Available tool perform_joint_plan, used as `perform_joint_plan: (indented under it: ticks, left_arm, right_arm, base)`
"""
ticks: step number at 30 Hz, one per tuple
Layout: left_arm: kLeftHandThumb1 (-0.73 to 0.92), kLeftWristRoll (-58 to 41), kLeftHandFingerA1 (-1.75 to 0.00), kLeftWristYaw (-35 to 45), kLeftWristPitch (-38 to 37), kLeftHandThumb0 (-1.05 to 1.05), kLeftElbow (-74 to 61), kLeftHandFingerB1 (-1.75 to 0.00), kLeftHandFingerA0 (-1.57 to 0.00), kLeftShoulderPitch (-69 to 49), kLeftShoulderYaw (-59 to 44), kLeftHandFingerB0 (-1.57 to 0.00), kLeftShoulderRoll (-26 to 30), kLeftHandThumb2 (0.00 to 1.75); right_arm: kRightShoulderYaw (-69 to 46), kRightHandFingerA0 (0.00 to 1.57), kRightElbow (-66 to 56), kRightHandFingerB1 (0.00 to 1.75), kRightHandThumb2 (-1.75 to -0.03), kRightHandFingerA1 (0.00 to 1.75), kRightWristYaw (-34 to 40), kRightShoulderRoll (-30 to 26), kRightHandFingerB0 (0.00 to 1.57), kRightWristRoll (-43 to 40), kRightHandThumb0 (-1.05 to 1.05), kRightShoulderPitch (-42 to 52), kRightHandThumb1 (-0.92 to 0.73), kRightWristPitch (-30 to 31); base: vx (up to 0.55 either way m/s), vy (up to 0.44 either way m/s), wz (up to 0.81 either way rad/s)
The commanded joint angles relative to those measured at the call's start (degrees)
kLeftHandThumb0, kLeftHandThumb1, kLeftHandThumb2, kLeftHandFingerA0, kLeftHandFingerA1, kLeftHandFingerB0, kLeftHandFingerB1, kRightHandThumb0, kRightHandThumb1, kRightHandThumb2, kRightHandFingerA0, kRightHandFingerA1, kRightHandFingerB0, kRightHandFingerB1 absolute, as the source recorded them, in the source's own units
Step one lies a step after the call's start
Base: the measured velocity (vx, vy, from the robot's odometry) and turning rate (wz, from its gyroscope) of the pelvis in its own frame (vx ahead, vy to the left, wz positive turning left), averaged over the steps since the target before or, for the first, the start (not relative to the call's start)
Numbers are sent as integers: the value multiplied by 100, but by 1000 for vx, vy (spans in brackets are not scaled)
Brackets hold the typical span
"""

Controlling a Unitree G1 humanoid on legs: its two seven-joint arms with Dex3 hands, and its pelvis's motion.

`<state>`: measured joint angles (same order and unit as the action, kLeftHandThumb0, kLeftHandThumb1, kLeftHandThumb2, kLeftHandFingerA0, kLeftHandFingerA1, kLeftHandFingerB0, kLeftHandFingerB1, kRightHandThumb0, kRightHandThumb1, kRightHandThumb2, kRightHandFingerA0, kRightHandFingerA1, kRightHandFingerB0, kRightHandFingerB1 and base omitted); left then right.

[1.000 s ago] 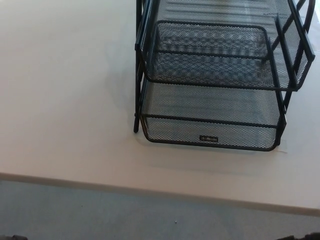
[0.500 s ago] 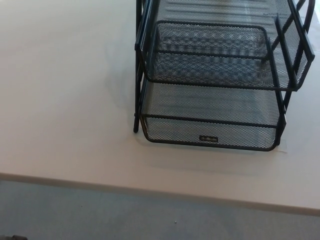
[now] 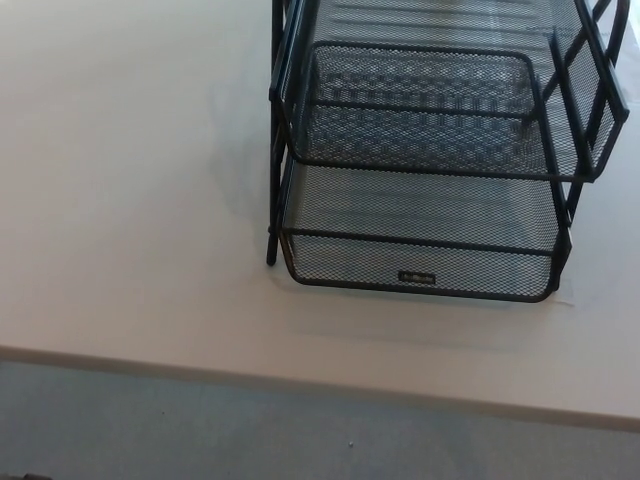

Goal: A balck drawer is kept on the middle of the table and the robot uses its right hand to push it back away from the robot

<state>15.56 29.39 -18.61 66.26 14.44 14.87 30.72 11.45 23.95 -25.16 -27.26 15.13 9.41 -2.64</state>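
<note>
A black wire-mesh drawer rack point(image 3: 430, 160) stands on the white table point(image 3: 130, 200), right of centre and reaching past the top edge of the head view. It has stacked mesh trays in a black frame. The lowest tray point(image 3: 420, 265) juts toward me and carries a small label on its front wall. Only a sliver of my left hand shows in the picture, at the bottom left corner.
The table's near edge point(image 3: 300, 380) runs across the lower part of the view, with grey floor point(image 3: 250, 430) below it. The rack's front stands a short way back from that edge. Bare tabletop spreads out to the rack's left.
</note>
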Motion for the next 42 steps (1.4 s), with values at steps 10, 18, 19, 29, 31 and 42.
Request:
perform_joint_plan:
  ticks: [10,18,19,29,31,42]
  left_arm:
    - [60,108,-43,-105,-84,-64,119,-40,-27,-36,-4,-19,130,83]
    - [60,68,-42,-105,-152,-63,161,-40,-25,-62,-45,-20,131,82]
    - [60,67,-42,-93,-142,-63,158,-40,-26,-61,-45,-20,130,82]
    - [60,74,-42,-90,-88,-64,136,-40,-26,-54,-41,-20,129,82]
    - [60,71,-42,-79,-114,-63,126,-39,-25,-57,-41,-19,131,82]
    - [60,72,-42,-72,-114,-63,132,-39,-25,-53,-41,-20,131,82]
  right_arm:
    - [203,27,441,29,-64,33,604,-54,25,442,-57,-238,-80,44]
    - [291,31,559,30,-63,36,556,-62,25,503,-57,-365,-79,221]
    - [293,32,556,30,-63,36,565,-62,26,504,-57,-361,-79,220]
    - [329,32,593,30,-63,36,550,-68,25,512,-56,-381,-80,178]
    - [349,32,552,30,-63,35,561,-80,25,547,-56,-372,-80,212]
    - [351,31,476,30,-64,35,522,-88,25,530,-57,-342,-80,253]
  base:
    - [0,0,0]
    - [0,0,0]
    - [0,0,0]
    - [0,0,0]
    - [0,0,0]
    - [0,0,0]
